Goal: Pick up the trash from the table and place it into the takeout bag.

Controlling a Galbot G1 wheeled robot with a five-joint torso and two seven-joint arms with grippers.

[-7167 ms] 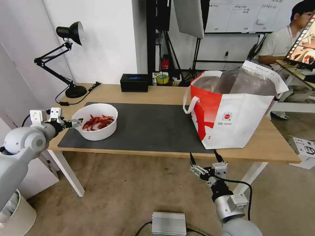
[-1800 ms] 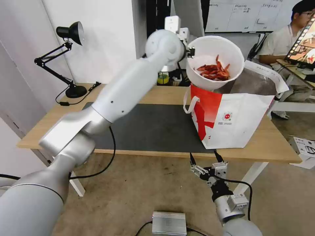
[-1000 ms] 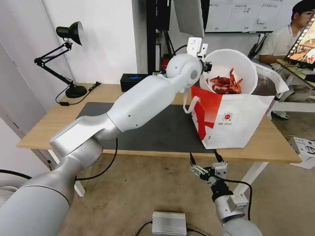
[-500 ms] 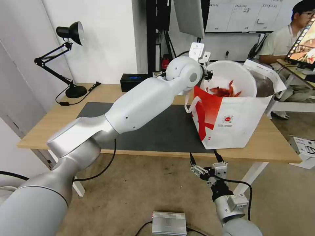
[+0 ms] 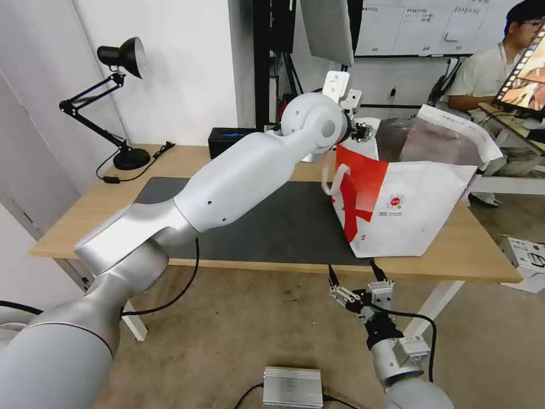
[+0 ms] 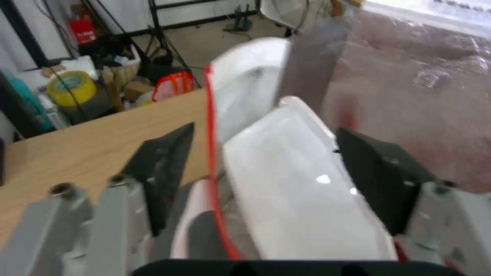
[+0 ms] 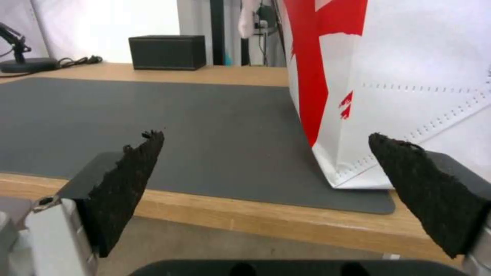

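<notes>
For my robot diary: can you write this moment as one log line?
left claw: open, at takeout bag rim | bowl: inside bag | right claw: open, below table edge

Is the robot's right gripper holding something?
No, the right gripper hangs open and empty below the front edge of the table, its fingers spread wide apart.

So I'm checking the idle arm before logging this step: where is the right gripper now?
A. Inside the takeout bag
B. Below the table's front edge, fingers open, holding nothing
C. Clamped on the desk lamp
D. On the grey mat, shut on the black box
B: in the head view the right gripper sits below the table front edge near the takeout bag, and its wrist view shows the fingers spread with nothing between them.
</notes>
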